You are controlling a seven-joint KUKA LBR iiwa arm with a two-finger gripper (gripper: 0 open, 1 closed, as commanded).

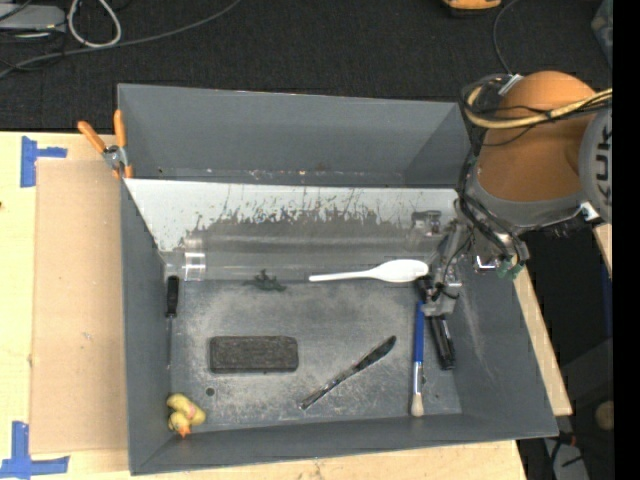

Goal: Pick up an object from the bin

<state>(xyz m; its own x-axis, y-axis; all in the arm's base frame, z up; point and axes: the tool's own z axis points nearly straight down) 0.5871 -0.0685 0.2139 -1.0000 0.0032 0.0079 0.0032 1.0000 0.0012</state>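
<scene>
My gripper [440, 290] hangs low at the right side of the bin, just right of the bowl of a white plastic spoon [372, 273] that lies flat with its handle pointing left. Directly below the gripper lies a blue pen-like stick [418, 360] with a pale tip, running toward the bin's front. Beside that stick sits a short black object [443, 346]. The gripper stands over the top ends of these two. Nothing shows held in it.
A clear plastic tube [300, 251] lies along the back wall. A black knife [350, 373], a dark rectangular block [253, 353], a small dark green figure [267, 283], a black-handled screwdriver [172, 296] and a yellow rubber duck [184, 414] are spread over the floor.
</scene>
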